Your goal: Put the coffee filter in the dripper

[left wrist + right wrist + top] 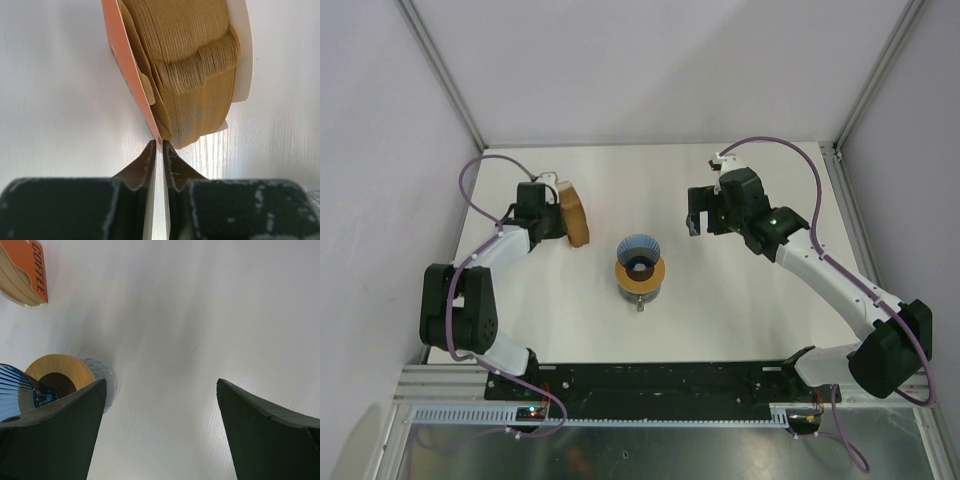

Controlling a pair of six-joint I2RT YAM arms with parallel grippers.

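The dripper (640, 250) is a blue ribbed cone with an orange-brown collar and stands at the table's middle. It also shows at the left edge of the right wrist view (17, 390). My left gripper (558, 220) is shut on the lower edge of the orange-brown filter packet (574, 214), which stands on edge. In the left wrist view my gripper (160, 145) pinches the packet's orange face (122, 65). A stack of pale tan coffee filters (195, 60) bulges out of the packet. My right gripper (698, 222) is open and empty, to the right of the dripper (161, 382).
The packet's "COFFEE" lettering shows in the top left of the right wrist view (35, 267). A white card (243, 50) backs the filter stack. Grey walls and metal posts enclose the white table (620, 330) at the back and sides.
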